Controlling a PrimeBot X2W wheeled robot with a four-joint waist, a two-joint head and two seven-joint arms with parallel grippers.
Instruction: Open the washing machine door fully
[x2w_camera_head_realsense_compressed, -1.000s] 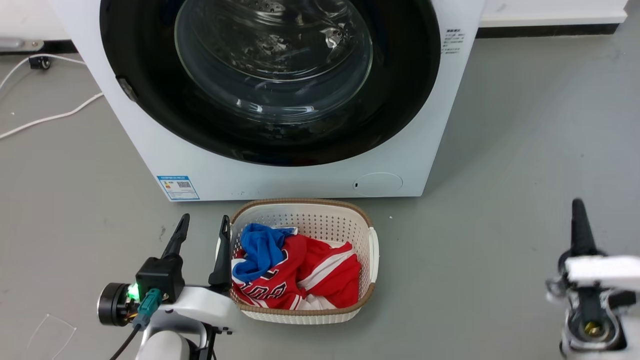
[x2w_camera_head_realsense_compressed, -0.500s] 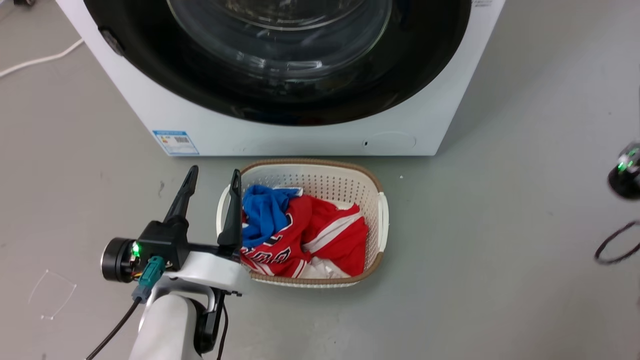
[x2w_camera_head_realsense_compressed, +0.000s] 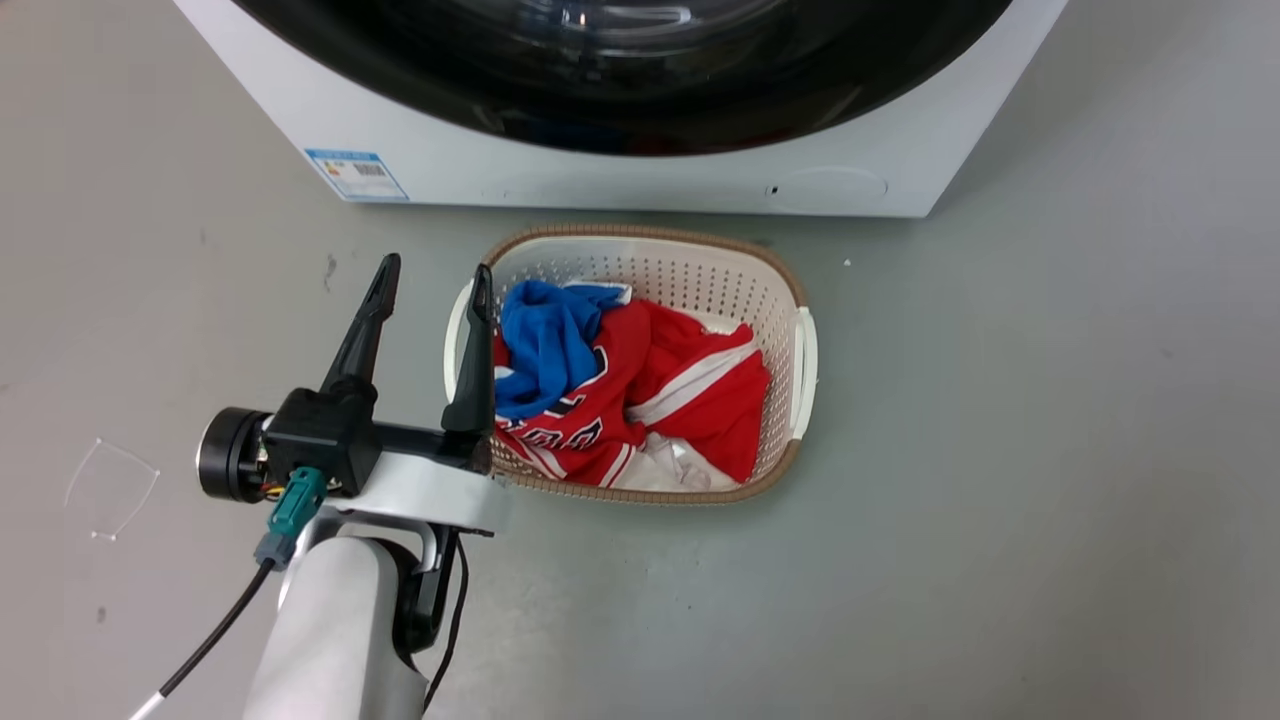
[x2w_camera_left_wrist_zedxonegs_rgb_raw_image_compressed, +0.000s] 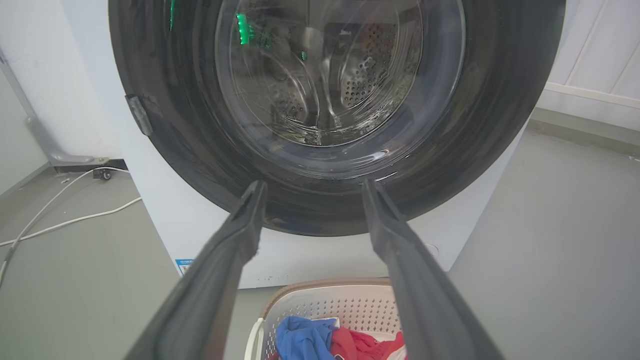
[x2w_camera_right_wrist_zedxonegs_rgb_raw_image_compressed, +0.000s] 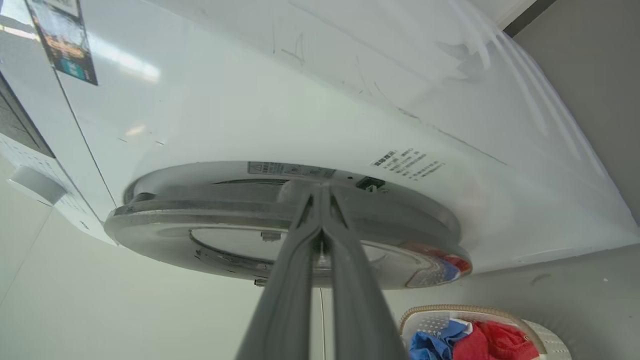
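The washing machine (x2w_camera_head_realsense_compressed: 640, 180) is a white box at the top of the head view, with the lower arc of the washing machine door (x2w_camera_head_realsense_compressed: 640, 100), a glossy black rim, showing. In the left wrist view the door (x2w_camera_left_wrist_zedxonegs_rgb_raw_image_compressed: 165, 125) lies flat against the machine (x2w_camera_left_wrist_zedxonegs_rgb_raw_image_compressed: 165, 220), its clear glass bowl over the steel drum. My left gripper (x2w_camera_head_realsense_compressed: 432, 280) hangs open over the floor beside the basket, well short of the door, fingers (x2w_camera_left_wrist_zedxonegs_rgb_raw_image_compressed: 240, 235) spread with nothing between them. My right gripper (x2w_camera_right_wrist_zedxonegs_rgb_raw_image_compressed: 320, 192) is shut, tips at the side edge of the door (x2w_camera_right_wrist_zedxonegs_rgb_raw_image_compressed: 200, 220); contact is unclear.
A white basket (x2w_camera_head_realsense_compressed: 800, 350) with a woven brown rim holds red, blue and white clothes on the grey floor right in front of the machine. White cables (x2w_camera_left_wrist_zedxonegs_rgb_raw_image_compressed: 60, 220) run along the floor to the machine's left. A wall stands behind.
The head camera has tipped down, so the machine sits higher in its view. My right gripper moved up from the lower right of that view. The left gripper stays open.
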